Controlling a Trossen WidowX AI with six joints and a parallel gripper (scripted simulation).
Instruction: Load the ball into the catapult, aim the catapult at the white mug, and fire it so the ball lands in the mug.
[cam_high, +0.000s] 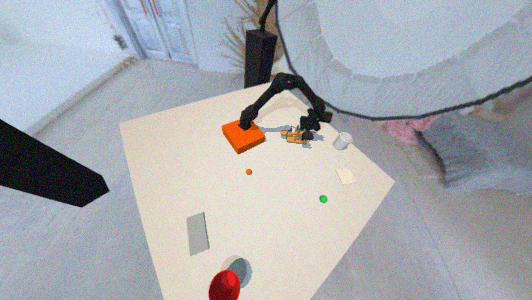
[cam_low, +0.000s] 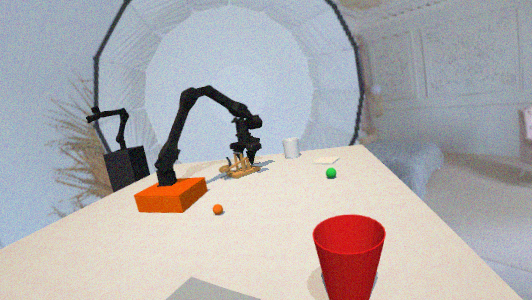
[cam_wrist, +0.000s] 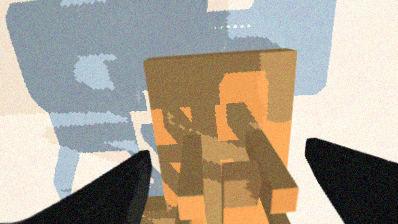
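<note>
- Wooden catapult (cam_high: 297, 141) (cam_low: 243, 173) (cam_wrist: 200, 82) on the bench (cam_high: 275, 215) (cam_low: 125, 245), near the white mug (cam_high: 341, 143) (cam_low: 291, 149).
- Black hand (cam_high: 301, 132) (cam_low: 244, 157) (cam_wrist: 228, 152), spread wide, one finger beyond each side of the catapult's upright posts, pinching nothing.
- Orange ball (cam_high: 248, 171) (cam_low: 217, 209) and green ball (cam_high: 323, 199) (cam_low: 330, 173) lie apart from it; whether its cup is loaded, I cannot tell.
- The step is probably letting go after aiming: lift straight up, fingers wide, so neither brushes a post and spoils the aim.
</note>
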